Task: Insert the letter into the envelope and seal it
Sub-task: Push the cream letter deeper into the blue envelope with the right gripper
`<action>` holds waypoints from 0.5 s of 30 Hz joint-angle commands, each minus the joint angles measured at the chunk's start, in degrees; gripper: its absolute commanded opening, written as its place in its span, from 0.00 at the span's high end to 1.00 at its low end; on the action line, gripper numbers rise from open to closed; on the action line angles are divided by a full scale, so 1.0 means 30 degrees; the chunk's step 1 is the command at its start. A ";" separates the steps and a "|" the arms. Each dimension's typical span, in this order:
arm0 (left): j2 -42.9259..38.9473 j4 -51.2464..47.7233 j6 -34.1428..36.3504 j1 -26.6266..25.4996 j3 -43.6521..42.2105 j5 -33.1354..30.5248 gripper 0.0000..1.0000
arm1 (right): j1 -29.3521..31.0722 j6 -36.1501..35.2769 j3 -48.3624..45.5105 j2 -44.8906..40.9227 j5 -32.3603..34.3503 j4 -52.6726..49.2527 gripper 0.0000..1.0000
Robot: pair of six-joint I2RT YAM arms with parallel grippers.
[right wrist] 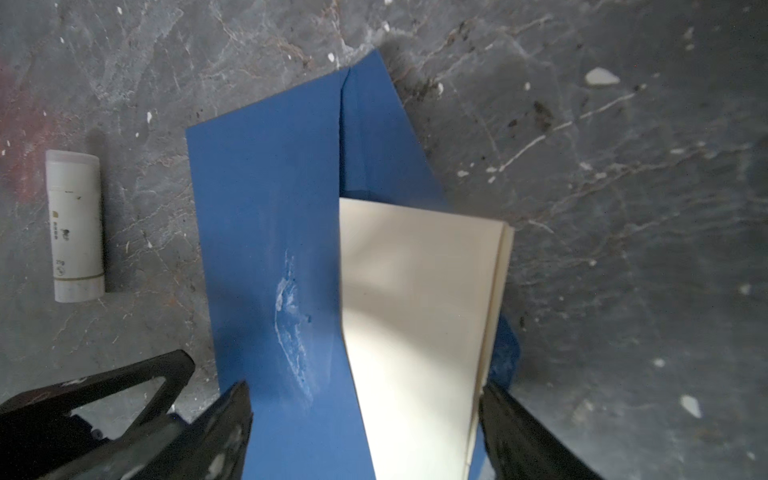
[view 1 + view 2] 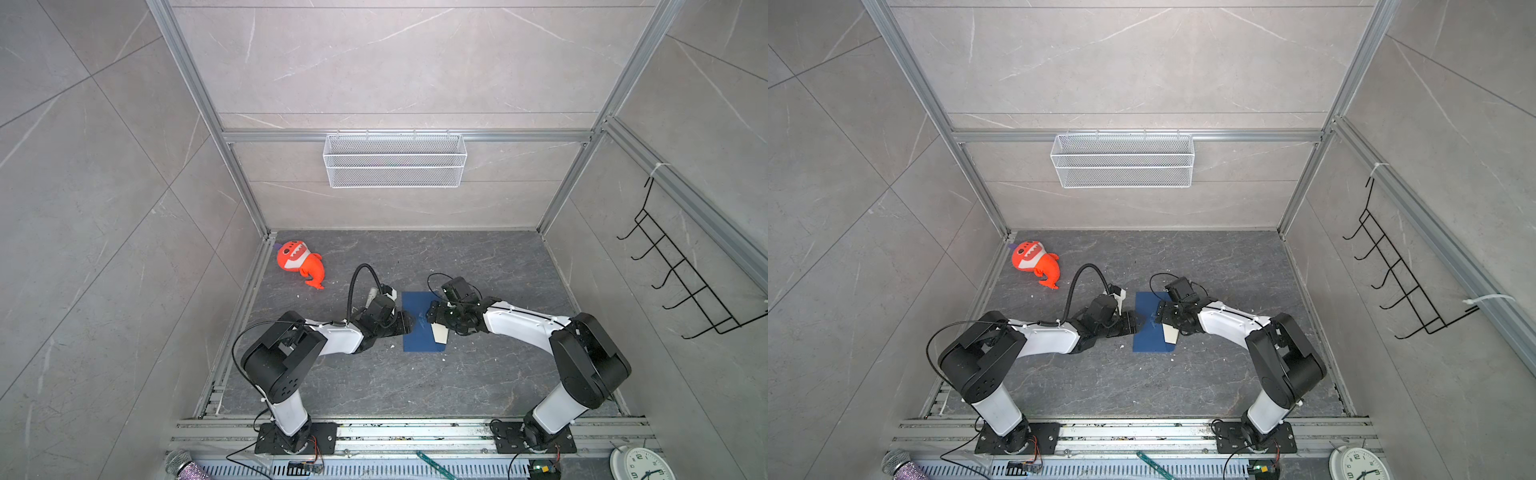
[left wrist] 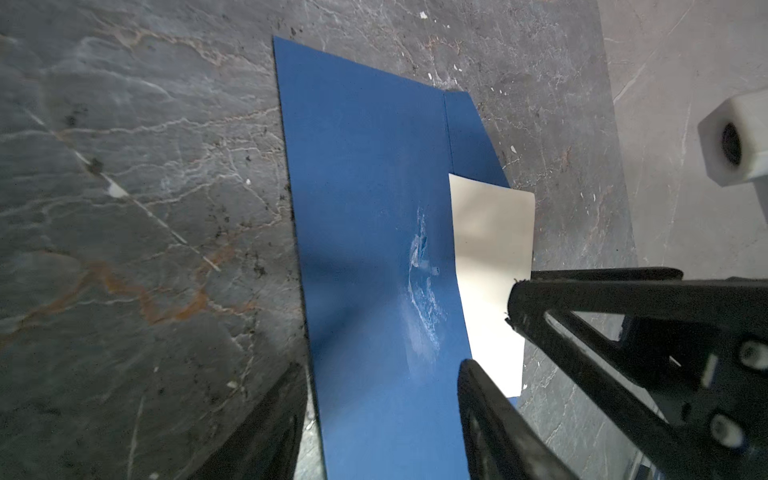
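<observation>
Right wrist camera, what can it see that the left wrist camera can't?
Only the right wrist view shows the white glue stick. Only the left wrist view shows a white block with a dark hole in it. Both show the grey table, the blue envelope lying on it, the pale scuffed mark on the envelope, and the cream letter sticking partly out of it.
</observation>
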 commanded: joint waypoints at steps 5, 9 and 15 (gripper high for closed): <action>0.0938 0.1091 -0.0209 0.0191 0.0849 0.0830 0.49 | 0.0067 -0.0111 0.0140 0.0850 -0.0303 0.0661 0.13; 0.1337 0.1184 -0.0264 0.0257 0.0933 0.1031 0.52 | 0.0075 -0.0148 0.0175 0.1241 -0.0666 0.1125 0.13; 0.1748 0.1250 -0.0275 0.0390 0.0995 0.1259 0.55 | 0.0074 -0.0256 0.0257 0.1726 -0.1255 0.1918 0.12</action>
